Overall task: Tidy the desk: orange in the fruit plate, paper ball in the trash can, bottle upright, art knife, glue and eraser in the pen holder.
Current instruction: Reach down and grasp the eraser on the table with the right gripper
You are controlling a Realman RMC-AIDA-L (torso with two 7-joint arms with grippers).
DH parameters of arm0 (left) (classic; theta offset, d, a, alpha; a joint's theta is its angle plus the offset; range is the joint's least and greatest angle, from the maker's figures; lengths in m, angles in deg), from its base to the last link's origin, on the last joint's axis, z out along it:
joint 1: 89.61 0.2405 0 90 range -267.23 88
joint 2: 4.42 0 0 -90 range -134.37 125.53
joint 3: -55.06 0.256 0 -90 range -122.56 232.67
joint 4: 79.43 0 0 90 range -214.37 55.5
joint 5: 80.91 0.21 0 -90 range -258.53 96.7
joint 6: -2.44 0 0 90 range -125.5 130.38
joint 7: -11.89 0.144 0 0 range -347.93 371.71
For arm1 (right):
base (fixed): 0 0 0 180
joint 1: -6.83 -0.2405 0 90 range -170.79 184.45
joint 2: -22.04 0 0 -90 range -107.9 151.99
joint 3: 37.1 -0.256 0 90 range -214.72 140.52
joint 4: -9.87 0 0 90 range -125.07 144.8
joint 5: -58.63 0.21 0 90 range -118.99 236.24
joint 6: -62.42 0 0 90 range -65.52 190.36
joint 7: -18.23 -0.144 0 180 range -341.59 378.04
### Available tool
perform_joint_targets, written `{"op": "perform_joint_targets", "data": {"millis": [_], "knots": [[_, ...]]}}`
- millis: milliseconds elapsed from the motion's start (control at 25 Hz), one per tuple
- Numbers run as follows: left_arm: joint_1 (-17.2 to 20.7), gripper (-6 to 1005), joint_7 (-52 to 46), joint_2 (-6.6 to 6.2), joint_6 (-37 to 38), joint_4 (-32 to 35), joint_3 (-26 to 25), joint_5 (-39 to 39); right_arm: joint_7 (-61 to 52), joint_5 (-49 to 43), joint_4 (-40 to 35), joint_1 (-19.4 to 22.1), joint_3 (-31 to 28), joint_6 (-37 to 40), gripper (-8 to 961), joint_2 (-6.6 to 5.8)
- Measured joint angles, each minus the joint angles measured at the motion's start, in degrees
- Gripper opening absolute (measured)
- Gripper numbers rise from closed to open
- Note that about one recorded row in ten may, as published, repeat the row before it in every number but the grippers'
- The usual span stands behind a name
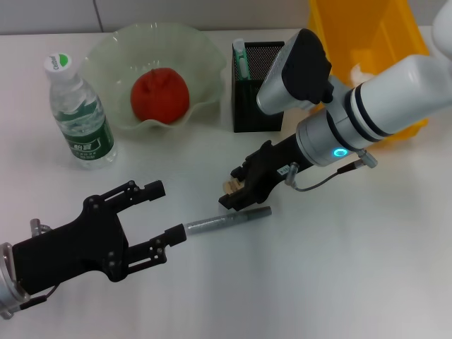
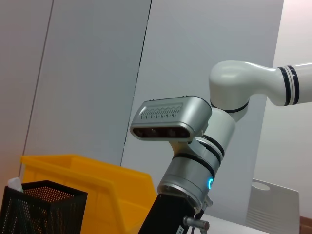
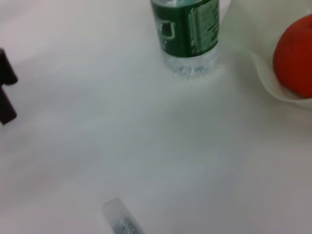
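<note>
Nearest of all, at about seven o'clock on the white surface [image 1: 367, 282], sits the left end effector [image 1: 168, 212], black and spread wide, its two fingers apart with nothing between them. Its lower fingertip [image 1: 176, 234] lies just beside the near end of the art knife [image 1: 227, 220], a slim grey stick lying flat close to the middle of the surface, running from eight o'clock toward two o'clock.

Over the far end of that knife the right end effector [image 1: 236, 194] is lowered, black fingers pointing down toward the surface. Something small and pale shows at its tips, but I cannot tell whether the fingers are clamped or loose, nor what that pale bit is. Its silver and white arm reaches in from three o'clock.

Farther back, at ten o'clock, the bottle [image 1: 76, 113] stands upright, green label and white cap. Beside it toward twelve o'clock the fruit plate [image 1: 113, 56], pale green with a wavy rim, carries the orange [image 1: 159, 94] in its hollow. Just to the right of the plate stands the black mesh pen holder [image 1: 258, 113], with a green-and-white item upright in its left corner. Behind it, at one o'clock, is the yellow trash can [image 1: 367, 35], with something white showing inside.
</note>
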Motion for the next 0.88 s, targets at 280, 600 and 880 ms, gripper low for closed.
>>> {"op": "perform_joint_targets", "data": {"millis": [280,600,880], "knots": [[-0.2,771,0.0,-0.03,0.1,0.0,0.0,0.0,0.0,0.1,-0.3,0.2,0.7,-0.6,618,0.01],[-0.3,771,-0.2,-0.09,0.4,0.1,0.0,0.0,0.1,0.0,-0.3,0.2,0.7,-1.4,465,0.01],[-0.4,771,-0.3,-0.09,0.4,0.2,0.0,0.0,0.1,-0.2,-0.3,0.2,0.8,-1.5,450,0.01]]}}
